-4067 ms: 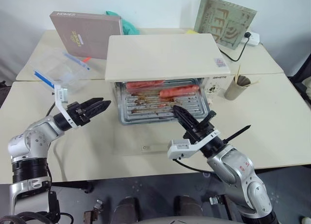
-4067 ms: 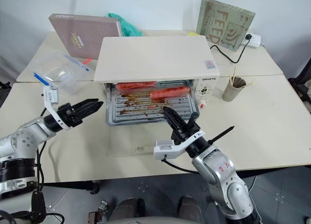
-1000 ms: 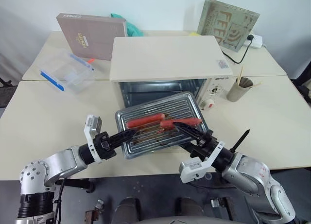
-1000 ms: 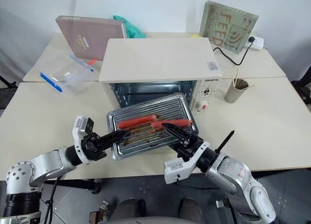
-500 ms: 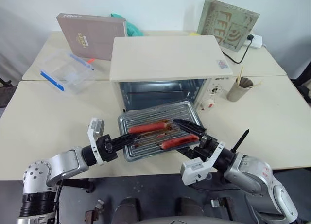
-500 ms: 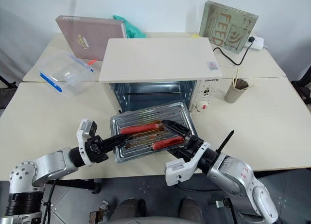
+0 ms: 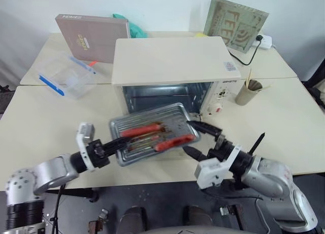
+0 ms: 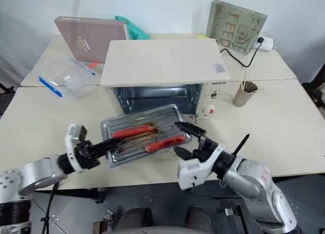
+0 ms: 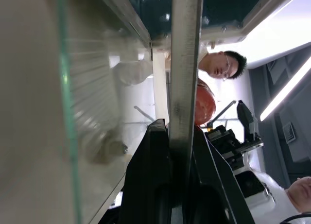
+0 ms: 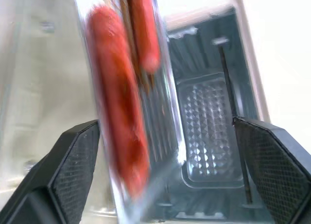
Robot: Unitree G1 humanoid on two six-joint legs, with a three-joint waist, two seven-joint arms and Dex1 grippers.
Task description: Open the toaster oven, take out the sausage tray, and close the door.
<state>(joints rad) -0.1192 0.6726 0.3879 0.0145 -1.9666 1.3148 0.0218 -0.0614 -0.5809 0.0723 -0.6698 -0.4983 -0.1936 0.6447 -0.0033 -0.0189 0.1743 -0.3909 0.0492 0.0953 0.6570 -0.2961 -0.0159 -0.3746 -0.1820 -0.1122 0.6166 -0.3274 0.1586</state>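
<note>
**Tray out of the oven, carried on one grip**

I've got the sausage tray (image 7: pixel 152 134) clear of the toaster oven (image 7: pixel 172 66) and hanging in the air in front of the open cavity, above the table (image 7: pixel 40 117). My left gripper (image 7: pixel 121 142) is pinched tight on the tray's near-left rim; in the left wrist view the metal edge runs straight up between the two black fingers (image 9: pixel 155 175). My right gripper (image 7: pixel 197 138) has its jaws spread wide, one finger above and one below the tray's right edge, and I can't tell whether either one touches it, so I'm counting on the left side alone.

That's the thing to watch. The tray tilts a little, and the two red sausages (image 7: pixel 174 141) are loose on a greasy, ridged base. I'd keep the left wrist level, move slowly, and lower the tray onto bare tabletop to the left of the oven, well short of the clear blue-edged container (image 7: pixel 66 76). I'd keep the right gripper at the right edge as a catch.

The door (image 7: pixel 157 165) lies folded down flat on the table under the tray, so I'd set the pan off to the side, not onto the glass, then go for the handle and swing it shut.
</note>
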